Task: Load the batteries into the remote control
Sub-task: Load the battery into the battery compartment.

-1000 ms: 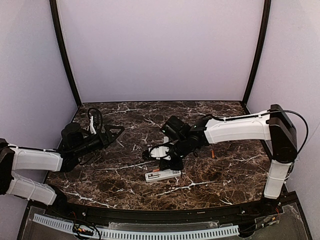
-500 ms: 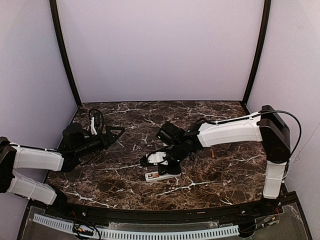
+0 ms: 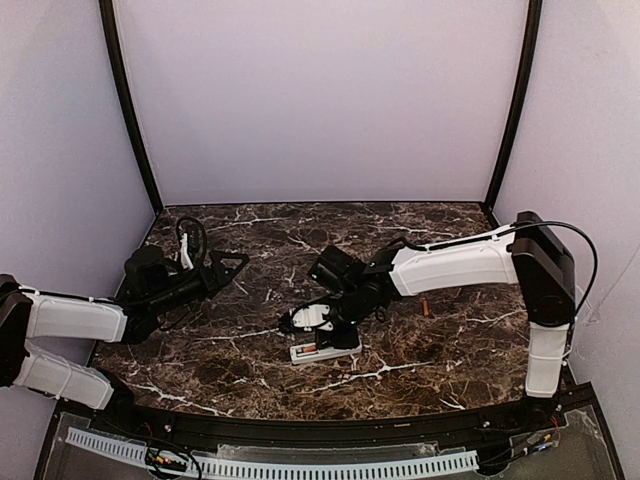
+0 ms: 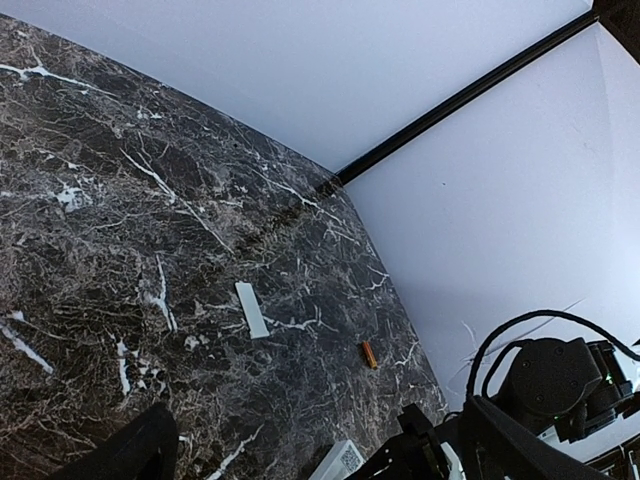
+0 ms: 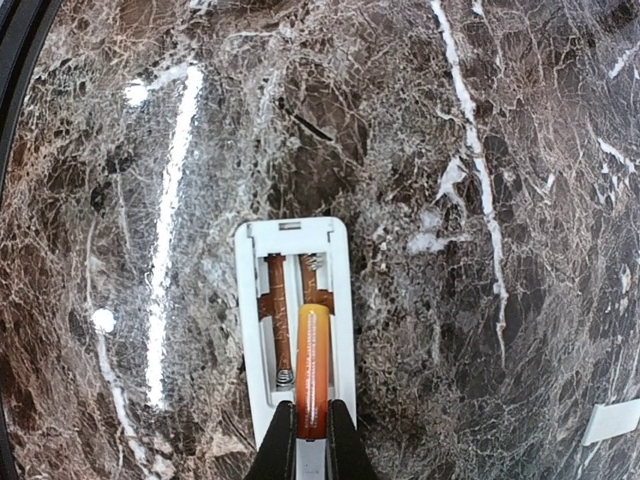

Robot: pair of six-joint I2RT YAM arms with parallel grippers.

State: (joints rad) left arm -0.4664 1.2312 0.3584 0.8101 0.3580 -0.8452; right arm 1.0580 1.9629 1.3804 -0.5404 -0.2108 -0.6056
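The white remote control point(image 5: 250, 330) lies on the marble with its battery slot open and facing up; it also shows in the top view point(image 3: 340, 350). My right gripper point(image 5: 311, 436) is shut on an orange battery point(image 5: 312, 360) and holds it lengthwise over the slot's right bay, just above or touching it. The left bay shows a spring and a thin brownish strip; I cannot tell what it holds. A second battery point(image 3: 425, 307) lies loose to the right, also in the left wrist view point(image 4: 369, 354). My left gripper point(image 3: 232, 265) is open and empty, far left of the remote.
A flat white cover strip point(image 4: 251, 309) lies on the marble behind the remote, and shows at the right edge of the right wrist view point(image 5: 612, 420). Lilac walls and black corner posts point(image 3: 130, 120) enclose the table. My right arm point(image 3: 450, 265) spans the middle right.
My right gripper has moved down a little with the battery, over the remote's slot. The left arm has not moved.
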